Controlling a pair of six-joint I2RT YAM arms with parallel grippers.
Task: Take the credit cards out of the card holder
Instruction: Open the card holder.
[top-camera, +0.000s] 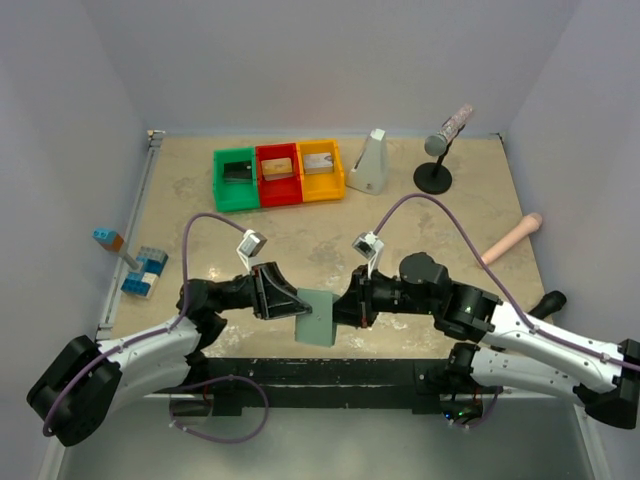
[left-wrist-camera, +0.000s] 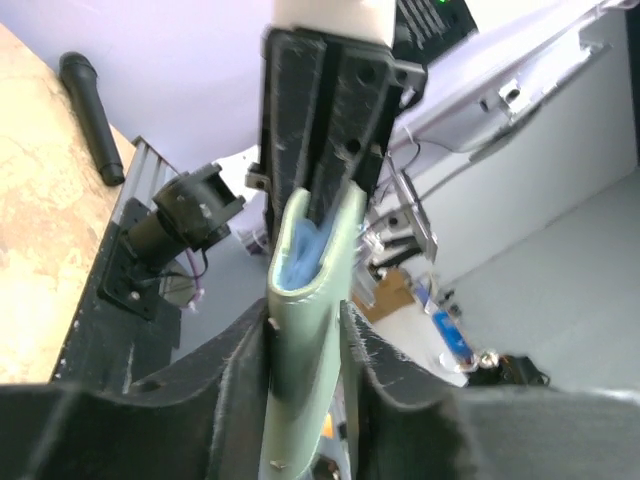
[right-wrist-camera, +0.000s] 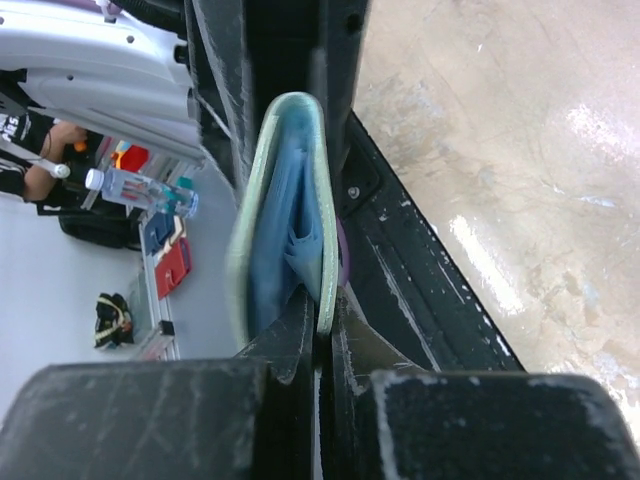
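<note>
Top external view, from the left: blue toy bricks (top-camera: 140, 272) lie near the table's left edge. The left gripper (top-camera: 285, 298) reaches in from the left at the near edge of the table and is clamped on the left side of the grey-green wallet (top-camera: 318, 316). The wallet is held up off the table between the two arms. The right gripper (top-camera: 345, 308) meets it from the right.

At the far side stand a green bin (top-camera: 237, 197), a red bin (top-camera: 279, 192) and a yellow bin (top-camera: 322, 188) in a row, each with something small and flat inside. A microphone on a stand (top-camera: 438, 150) is further right.

Left wrist view: the wallet (left-wrist-camera: 300, 340) appears edge-on, squeezed between the left fingers (left-wrist-camera: 235, 370). Its far end is parted slightly and shows blue lining.

Right wrist view: the right fingers (right-wrist-camera: 290, 340) are closed tight, pinching the edge of the wallet's right leaf (right-wrist-camera: 322, 200). The other leaf bows away to the left, opening up the pale blue pocket (right-wrist-camera: 290, 220). I cannot tell whether any credit card sits in that pocket.
</note>
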